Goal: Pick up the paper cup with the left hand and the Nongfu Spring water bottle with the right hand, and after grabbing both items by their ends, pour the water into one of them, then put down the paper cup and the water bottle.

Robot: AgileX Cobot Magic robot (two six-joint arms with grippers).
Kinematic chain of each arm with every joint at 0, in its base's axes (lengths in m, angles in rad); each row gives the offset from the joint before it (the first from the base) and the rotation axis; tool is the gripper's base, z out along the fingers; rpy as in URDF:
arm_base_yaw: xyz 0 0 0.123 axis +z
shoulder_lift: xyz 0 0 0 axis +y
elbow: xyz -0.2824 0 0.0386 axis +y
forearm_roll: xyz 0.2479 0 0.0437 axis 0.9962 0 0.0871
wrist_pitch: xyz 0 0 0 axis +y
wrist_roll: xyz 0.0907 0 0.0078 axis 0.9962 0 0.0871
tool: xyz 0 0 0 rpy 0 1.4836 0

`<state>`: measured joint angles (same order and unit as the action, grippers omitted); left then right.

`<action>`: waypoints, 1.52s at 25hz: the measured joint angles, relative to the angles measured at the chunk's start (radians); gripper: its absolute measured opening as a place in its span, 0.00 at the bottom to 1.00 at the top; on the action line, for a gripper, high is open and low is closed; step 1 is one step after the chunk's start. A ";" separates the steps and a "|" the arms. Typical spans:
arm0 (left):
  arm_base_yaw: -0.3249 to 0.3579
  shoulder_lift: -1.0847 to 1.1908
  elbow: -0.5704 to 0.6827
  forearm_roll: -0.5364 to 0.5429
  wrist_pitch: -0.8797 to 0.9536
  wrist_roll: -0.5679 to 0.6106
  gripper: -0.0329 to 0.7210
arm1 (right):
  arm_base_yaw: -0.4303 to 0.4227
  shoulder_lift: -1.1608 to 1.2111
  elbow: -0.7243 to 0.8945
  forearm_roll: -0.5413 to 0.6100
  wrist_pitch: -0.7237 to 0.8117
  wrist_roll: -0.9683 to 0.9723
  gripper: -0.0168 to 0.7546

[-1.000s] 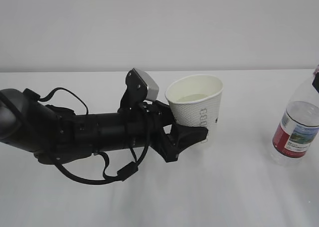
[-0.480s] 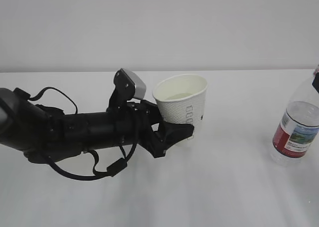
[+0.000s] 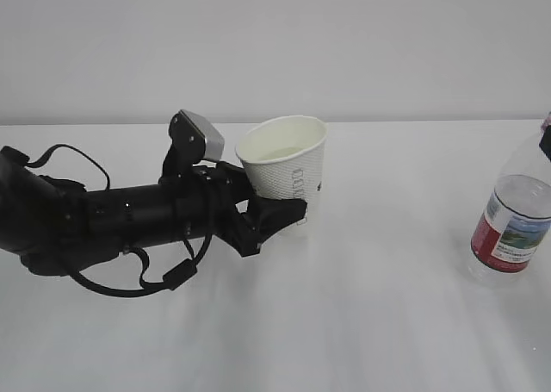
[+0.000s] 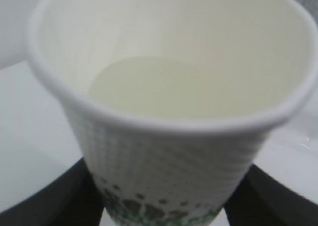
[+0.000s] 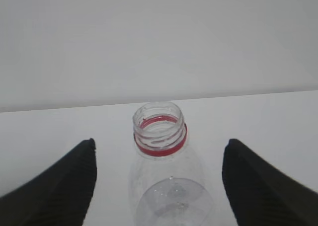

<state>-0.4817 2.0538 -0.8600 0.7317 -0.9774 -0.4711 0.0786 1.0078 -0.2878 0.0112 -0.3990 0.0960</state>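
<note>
Exterior view: nearest the camera, the bare white desk (image 3: pixel 344 340) is seen. Further back on the left, the left hand (image 3: pixel 120 224) is stretched across the desk, a grey camera block (image 3: pixel 200 135) mounted above its wrist. Its end effector (image 3: pixel 280 209) is clenched around the lower part of the paper cup (image 3: pixel 284 172), one black finger (image 3: pixel 275 215) being pressed against the cup's near side. The cup is held almost upright, and whether its base touches the desk cannot be told. At the right edge, well apart from the cup, the Nongfu Spring water bottle (image 3: pixel 514 215) is stood upright on the desk. A small black part of the right hand (image 3: pixel 545 138) is seen beside its neck.

In the left wrist view, the cup's green-dotted wall (image 4: pixel 164 166) is framed by black fingers at both lower corners, and a pale pool of water (image 4: pixel 184 89) is shown inside.

In the right wrist view, the right end effector (image 5: pixel 159 186) is released: its two black fingers (image 5: pixel 59 186) are spread wide on either side of the uncapped bottle, with clear gaps left between them and the red neck ring (image 5: pixel 160 146).
</note>
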 joint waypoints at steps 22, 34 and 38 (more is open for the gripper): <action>0.123 0.000 0.054 -0.034 -0.032 0.028 0.70 | 0.000 0.000 0.000 0.000 0.000 -0.029 0.79; 0.123 0.000 0.157 -0.171 -0.103 0.130 0.70 | 0.000 0.000 0.000 0.000 0.000 -0.029 0.79; 0.123 0.000 0.201 -0.266 -0.128 0.171 0.70 | 0.000 0.000 0.000 0.000 0.000 -0.029 0.79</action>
<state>-0.3589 2.0538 -0.6594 0.4658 -1.1052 -0.3002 0.0786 1.0078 -0.2878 0.0112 -0.3990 0.0665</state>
